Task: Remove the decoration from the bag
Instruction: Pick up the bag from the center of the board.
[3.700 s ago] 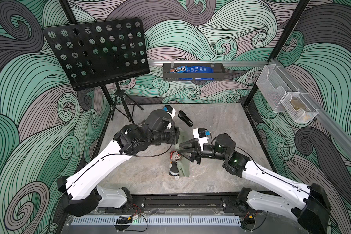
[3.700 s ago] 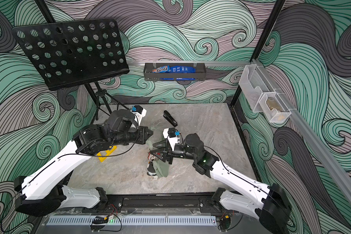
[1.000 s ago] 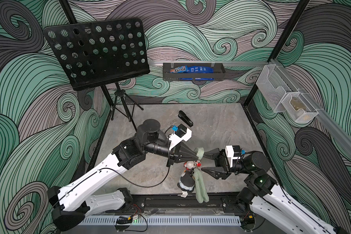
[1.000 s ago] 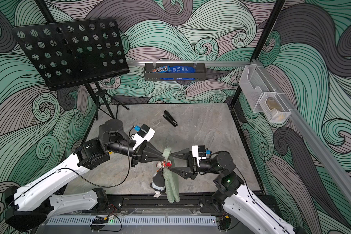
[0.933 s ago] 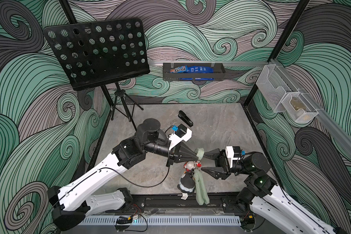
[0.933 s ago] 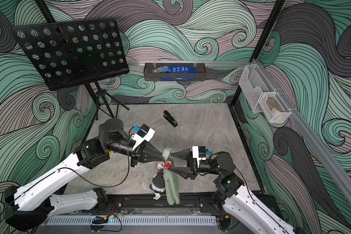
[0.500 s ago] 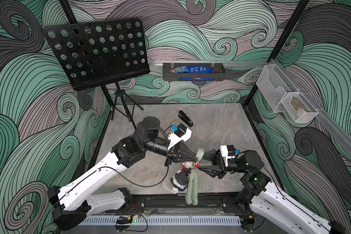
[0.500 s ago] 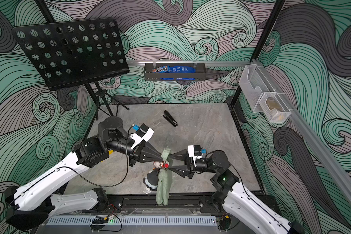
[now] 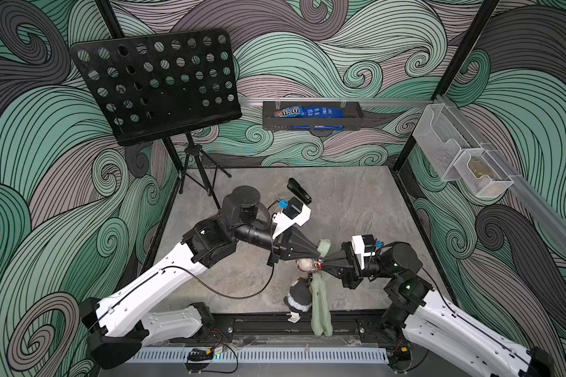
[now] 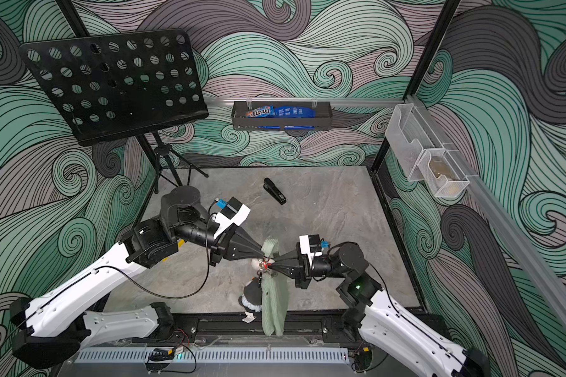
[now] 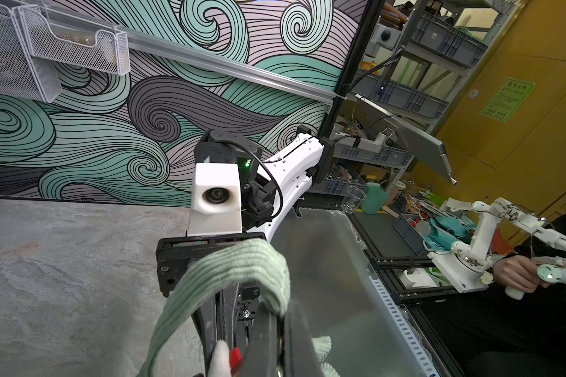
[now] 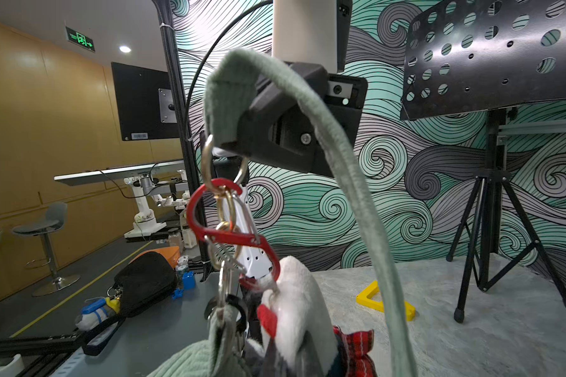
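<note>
Left pincer (image 9: 317, 253) pinching bag (image 9: 321, 306), facing right pincer (image 9: 323, 261)

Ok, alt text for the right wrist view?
A green bag hangs folded over the shut left claw, its brass ring linked to a red carabiner above a white plush toy. Behind: swirl-pattern wall, black music stand, yellow triangle on the table.

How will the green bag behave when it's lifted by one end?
Probably floppy: the bag hangs limp from the left end effector. Likely light, since a fingertip pinch seems to carry it. It may swing, weighted by the clipped-on decoration.
</note>
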